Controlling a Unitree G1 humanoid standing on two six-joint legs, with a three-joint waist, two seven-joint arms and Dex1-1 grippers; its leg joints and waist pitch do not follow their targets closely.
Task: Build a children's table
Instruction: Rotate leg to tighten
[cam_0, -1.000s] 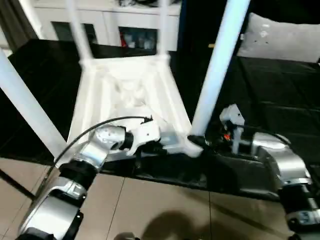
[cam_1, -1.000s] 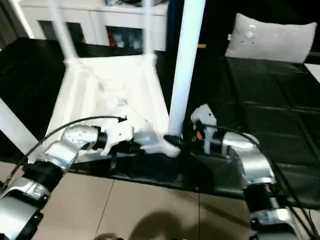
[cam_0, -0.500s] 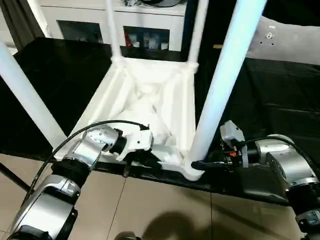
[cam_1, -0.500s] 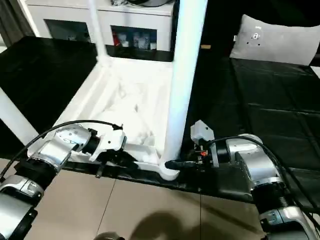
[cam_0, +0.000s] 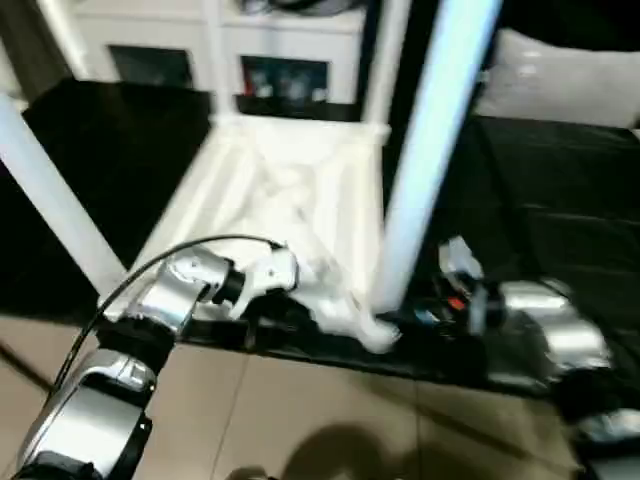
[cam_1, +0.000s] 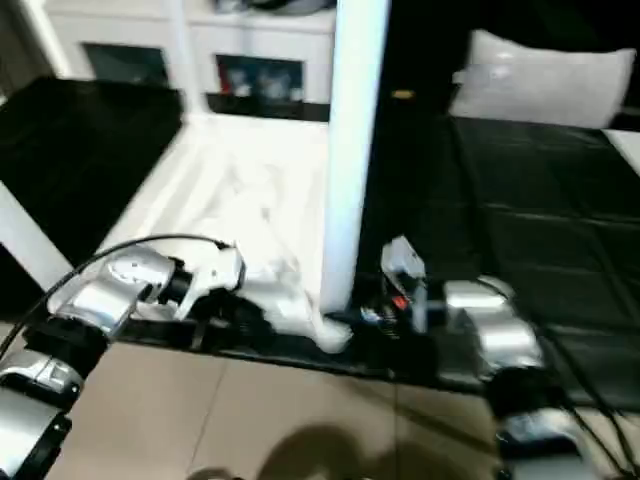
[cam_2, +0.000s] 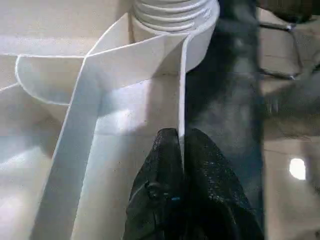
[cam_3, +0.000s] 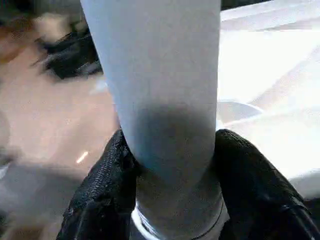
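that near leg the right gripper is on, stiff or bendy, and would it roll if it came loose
Probably stiff: the near leg stands straight from its corner socket, with no visible bow. Its smooth round surface could slip between the right gripper's fingers. Loose, it would likely roll in a curve, since it looks tapered.

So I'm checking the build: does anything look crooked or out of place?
Nothing stands out. The tabletop lies upside down with legs standing in its corners. The left hand pinches its rim, and the right hand clasps the near leg at its base.
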